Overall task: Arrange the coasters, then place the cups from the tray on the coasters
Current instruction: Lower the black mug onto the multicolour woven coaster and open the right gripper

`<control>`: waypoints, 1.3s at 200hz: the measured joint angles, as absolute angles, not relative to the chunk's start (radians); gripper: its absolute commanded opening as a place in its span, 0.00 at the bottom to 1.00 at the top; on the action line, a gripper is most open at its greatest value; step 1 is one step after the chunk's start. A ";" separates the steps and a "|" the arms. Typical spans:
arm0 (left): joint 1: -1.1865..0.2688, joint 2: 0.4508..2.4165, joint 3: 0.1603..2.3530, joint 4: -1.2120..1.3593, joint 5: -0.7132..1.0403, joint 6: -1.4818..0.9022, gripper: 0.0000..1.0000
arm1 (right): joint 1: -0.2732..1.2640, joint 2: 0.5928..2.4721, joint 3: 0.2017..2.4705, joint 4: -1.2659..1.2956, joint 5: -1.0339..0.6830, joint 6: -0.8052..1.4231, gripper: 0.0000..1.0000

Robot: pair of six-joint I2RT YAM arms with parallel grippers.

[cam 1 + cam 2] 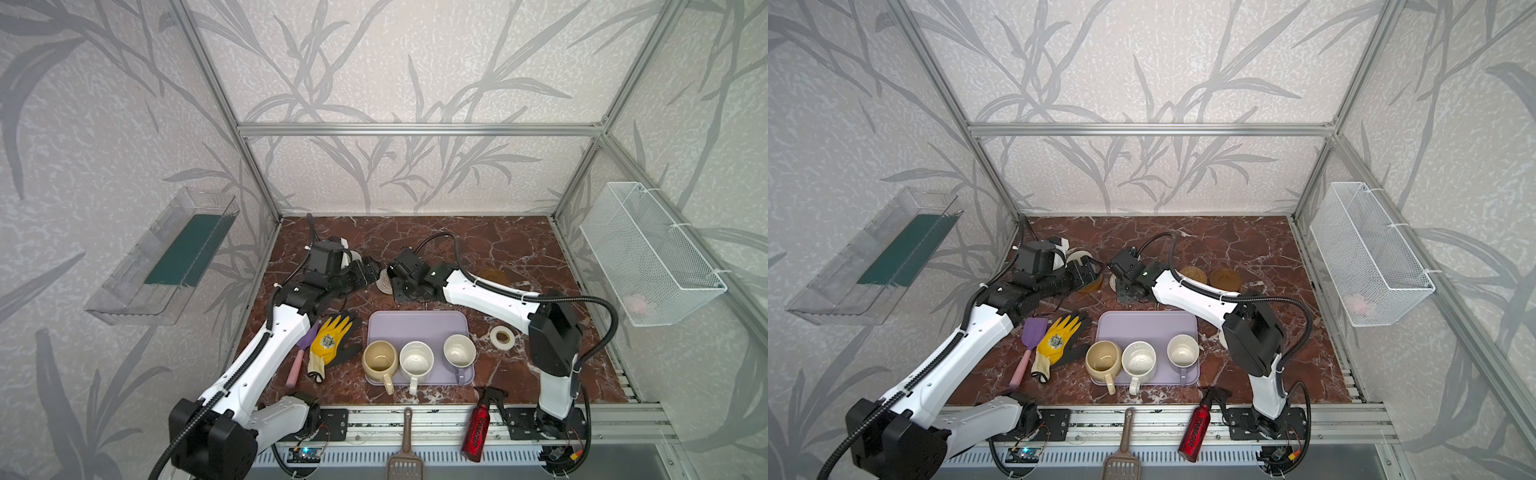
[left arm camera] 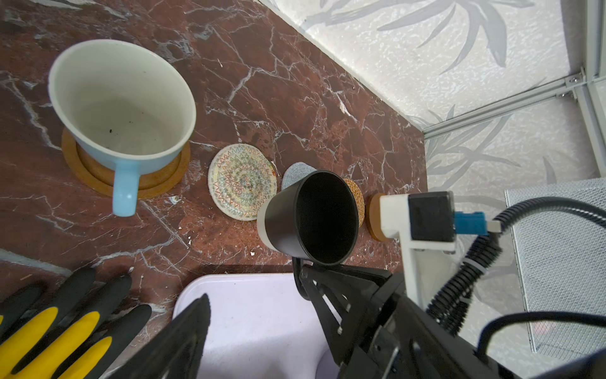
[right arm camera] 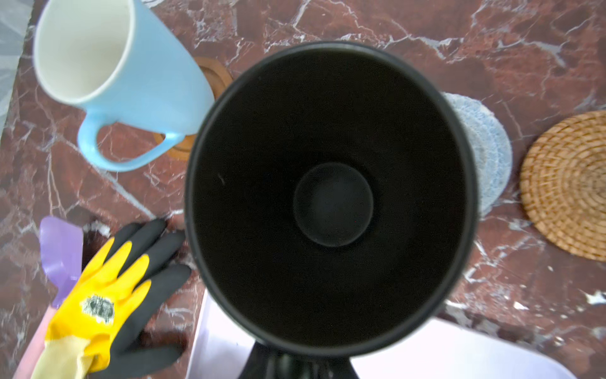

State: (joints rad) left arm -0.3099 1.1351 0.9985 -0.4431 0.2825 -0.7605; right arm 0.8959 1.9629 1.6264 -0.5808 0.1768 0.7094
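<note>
right gripper [image 2: 303, 279] holds black cup [image 2: 314, 216] by its handle, cup hiding part of grey-blue coaster [image 2: 295, 172].

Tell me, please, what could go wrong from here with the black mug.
The right gripper holds the black mug by its handle only, seemingly tilted; it could swing or slip.
The grey-blue coaster behind it lies close to the cream woven coaster and rattan coaster; the mug might land straddling two.

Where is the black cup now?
In the left wrist view the black cup hangs in the right claw behind the tray, partly over the grey-blue coaster, between the cream woven coaster and the rattan coaster.
</note>
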 measured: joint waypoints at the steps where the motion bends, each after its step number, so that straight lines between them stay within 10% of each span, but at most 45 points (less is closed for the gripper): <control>1: -0.310 1.135 0.998 -0.443 0.282 -0.760 0.90 | 0.896 1.965 1.628 -0.580 0.178 0.710 0.00; 260: -0.263 1.148 0.879 -0.370 0.308 -0.829 0.85 | 0.884 2.194 1.818 -0.513 0.197 0.733 0.00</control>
State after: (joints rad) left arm -0.2634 1.1481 0.8795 -0.3702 0.3077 -0.8288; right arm 0.8841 2.1937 1.8179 -0.5125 0.1974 0.7326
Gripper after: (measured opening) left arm 0.853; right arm 0.174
